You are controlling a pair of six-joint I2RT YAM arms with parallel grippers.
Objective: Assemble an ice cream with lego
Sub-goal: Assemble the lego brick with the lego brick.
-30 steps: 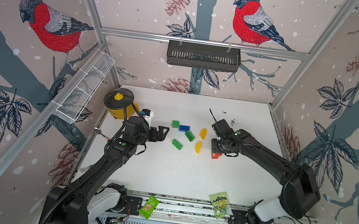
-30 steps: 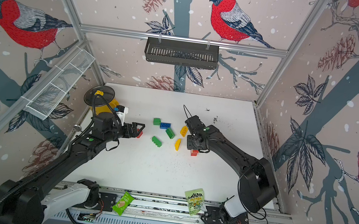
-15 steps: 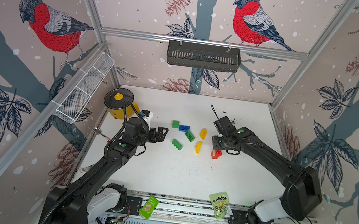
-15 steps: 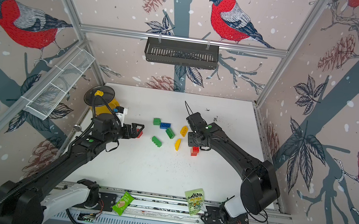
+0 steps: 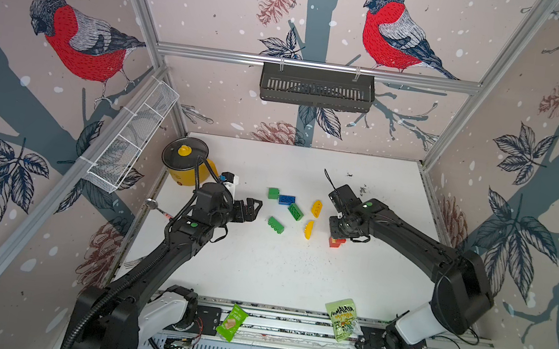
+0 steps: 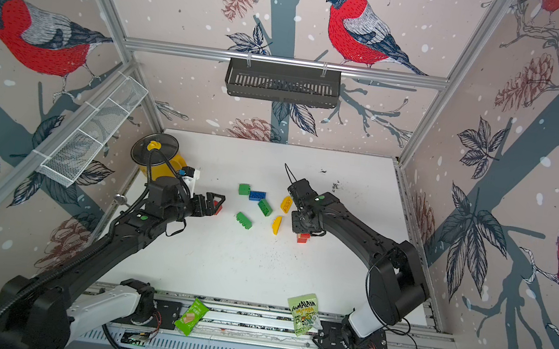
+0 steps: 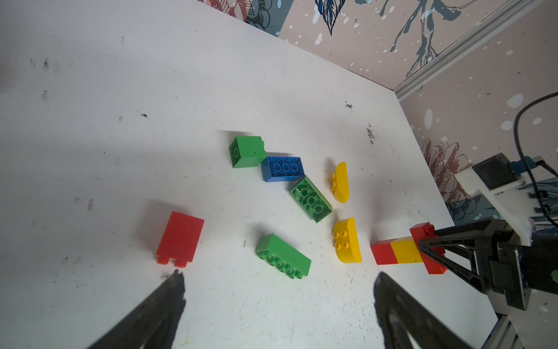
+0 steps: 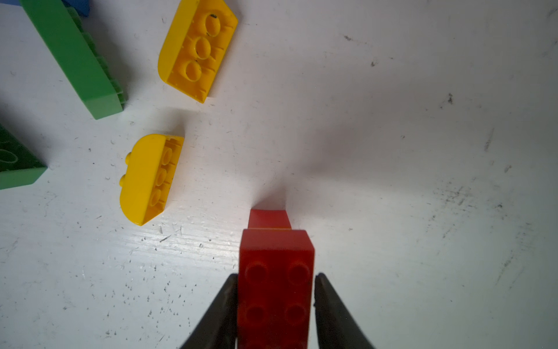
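Note:
A short lego stack (image 5: 336, 242) of red, yellow and red bricks stands right of the loose pieces. My right gripper (image 8: 275, 276) comes down from above and is closing on its top red brick (image 8: 276, 256), one finger on each long side. Loose lego lies in the middle: a small green brick (image 5: 273, 193), a blue brick (image 5: 286, 200), two long green bricks (image 5: 295, 211) (image 5: 275, 225) and two yellow half-rounds (image 5: 316, 208) (image 5: 308, 229). My left gripper (image 7: 279, 275) hovers open and holds nothing. A red brick (image 7: 180, 238) lies on its side just off one fingertip.
A yellow pot with a lid (image 5: 182, 165) stands at the table's back left. Two green snack packets (image 5: 231, 322) (image 5: 342, 319) lie on the front rail. A white wire basket (image 5: 129, 147) hangs on the left wall and a black basket (image 5: 316, 88) on the back wall.
The right gripper's jaws have closed in on the stack's top red brick, and its wrist has shifted slightly. The left arm has not moved.

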